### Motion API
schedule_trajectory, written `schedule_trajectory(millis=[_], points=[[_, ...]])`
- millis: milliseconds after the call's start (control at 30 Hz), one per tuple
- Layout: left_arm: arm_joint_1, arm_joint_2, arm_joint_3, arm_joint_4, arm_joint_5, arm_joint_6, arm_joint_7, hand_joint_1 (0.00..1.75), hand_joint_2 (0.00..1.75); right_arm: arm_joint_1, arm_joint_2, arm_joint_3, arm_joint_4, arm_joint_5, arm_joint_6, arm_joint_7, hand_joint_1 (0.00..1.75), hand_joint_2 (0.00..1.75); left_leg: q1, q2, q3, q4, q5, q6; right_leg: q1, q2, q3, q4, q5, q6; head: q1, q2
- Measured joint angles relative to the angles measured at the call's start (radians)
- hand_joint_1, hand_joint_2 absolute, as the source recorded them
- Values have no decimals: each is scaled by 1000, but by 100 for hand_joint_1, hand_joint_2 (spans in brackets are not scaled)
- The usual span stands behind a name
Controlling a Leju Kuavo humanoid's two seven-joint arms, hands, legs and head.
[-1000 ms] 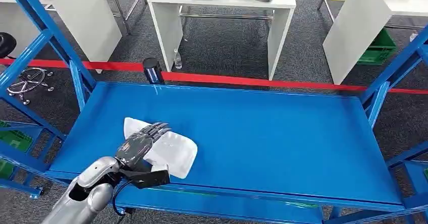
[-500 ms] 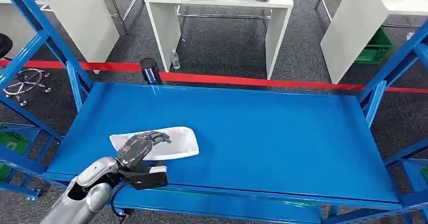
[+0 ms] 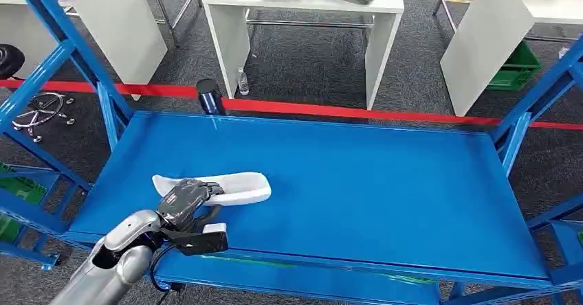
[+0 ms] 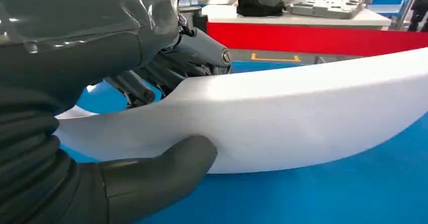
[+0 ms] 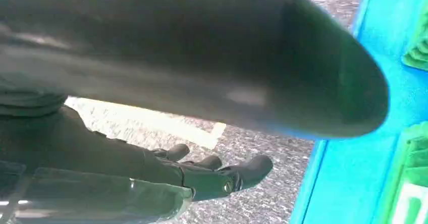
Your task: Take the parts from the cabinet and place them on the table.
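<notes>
Left hand (image 3: 184, 200) clamped on white part (image 3: 234, 186), near the shelf's (image 3: 357, 181) front-left corner.
Part's long axis parallels the front edge; right hand (image 5: 212, 176) hangs with fingers loosely curled, grasping nothing.

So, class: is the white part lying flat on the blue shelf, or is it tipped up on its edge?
Tipped up. The left hand grips the white part, which stands on its long edge on the blue shelf, thumb on one face and fingers over the top.
</notes>
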Motion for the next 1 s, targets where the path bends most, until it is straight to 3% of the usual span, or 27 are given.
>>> schedule_trajectory(millis=[67,100,167,200,233,267,300,367,400,433,500,533,567,600,633,700,733,767,800,867,900,967,1000], points=[[-1,2,0,-3,2,-6,2,159,175,3,2,0,0,-1,0,-2,0,0,4,0,-8,10,-9,-7,-10,0,2,-4,5,-12,0,0],[-2,3,-1,-5,2,-7,2,161,175,3,2,0,0,-3,0,-2,0,0,4,1,-19,40,-34,-14,-11,0,3,-4,4,-15,-2,0],[-3,5,-2,-6,3,-9,2,161,175,4,3,0,0,-3,0,-3,0,0,11,1,-92,202,-119,-27,-10,-1,-1,-3,5,-19,-3,0],[-2,5,-3,-6,3,-10,3,164,175,6,3,0,0,-3,0,-4,0,0,13,1,-130,282,-150,-29,-8,-1,-2,-3,5,-19,-3,0],[-1,6,-5,-6,3,-10,4,164,175,8,3,0,0,-3,0,-5,0,0,14,1,-154,333,-160,-30,-7,-1,-2,-3,6,-19,-3,0],[-1,6,-6,-6,5,-11,5,164,175,9,3,0,0,-3,0,-5,0,0,14,1,-151,327,-145,-29,-6,-1,-1,-3,6,-19,-3,0],[-2,6,-6,-6,9,-12,5,164,175,9,4,0,0,-3,0,-6,0,0,14,1,-123,270,-108,-25,-5,-1,0,-3,6,-19,-3,0],[-5,6,-5,-6,12,-10,5,164,175,8,5,0,-1,-3,1,-7,0,0,12,1,-27,83,-23,-11,-2,2,5,-4,6,-19,-3,0],[-10,7,-2,-6,14,-7,5,164,175,8,8,0,-1,-3,1,-7,0,0,6,1,12,7,-17,1,-5,1,6,-4,6,-18,-2,0],[-11,6,1,-6,22,-5,3,164,175,6,10,0,-2,-3,1,-7,0,0,2,6,12,2,-20,1,3,1,2,-4,8,-14,-1,0],[-10,8,8,-5,32,5,-1,164,175,6,10,0,-3,-3,1,-7,0,0,-4,5,7,3,-19,4,-3,0,0,-7,11,-5,-2,0],[-10,8,8,-6,33,6,-2,164,175,5,13,0,-3,-3,1,-7,0,0,-4,5,7,0,-16,8,-2,0,2,-13,14,2,-2,0],[-10,8,10,-6,34,8,-4,164,175,4,14,0,-3,-3,1,-7,0,0,3,5,26,-22,-1,17,3,0,1,-12,13,6,-1,0],[-10,6,11,-6,37,12,-6,164,175,4,13,0,-4,-2,1,-7,0,0,5,8,29,-32,6,22,1,-1,-14,14,-4,4,0,0],[-9,5,13,-6,45,16,-8,164,175,3,13,0,-4,-2,1,-7,0,0,6,8,27,-32,8,26,0,-1,-36,67,-34,-1,0,0],[6,-3,33,-8,94,37,-34,164,175,4,11,0,-4,-2,1,-6,0,0,3,8,22,-31,8,26,0,-1,-118,241,-105,-6,2,0],[17,-6,50,-16,145,42,-56,164,175,5,11,-1,-4,-3,1,-6,0,0,2,8,21,-30,8,26,0,-1,-148,305,-122,-2,2,0],[29,-11,66,-25,194,40,-82,164,175,7,11,-1,-4,-3,1,-4,0,0,2,8,20,-29,8,25,-1,-1,-152,312,-118,6,2,0],[40,-22,94,-45,277,26,-120,164,175,7,12,-1,-4,-3,1,-4,0,0,2,7,21,-27,7,25,-2,-1,-130,267,-95,17,2,0],[56,-47,153,-103,448,-24,-192,164,175,5,11,-1,-8,-3,1,2,0,0,5,3,20,-15,-1,17,-7,-1,-33,70,-16,39,2,0],[60,-61,180,-135,536,-61,-216,164,175,3,12,-1,-10,-3,1,2,0,0,4,3,17,-4,-8,11,-8,-4,-4,-2,-3,34,2,0],[64,-82,229,-204,754,-177,-251,164,175,-5,13,-1,-11,-3,3,3,0,0,-3,1,4,8,-13,4,-2,-1,-3,6,-2,7,1,0],[66,-97,250,-247,865,-239,-254,164,175,-5,13,-1,-12,-3,5,3,0,0,-2,1,4,7,-12,3,2,0,-6,6,-3,3,0,0]])
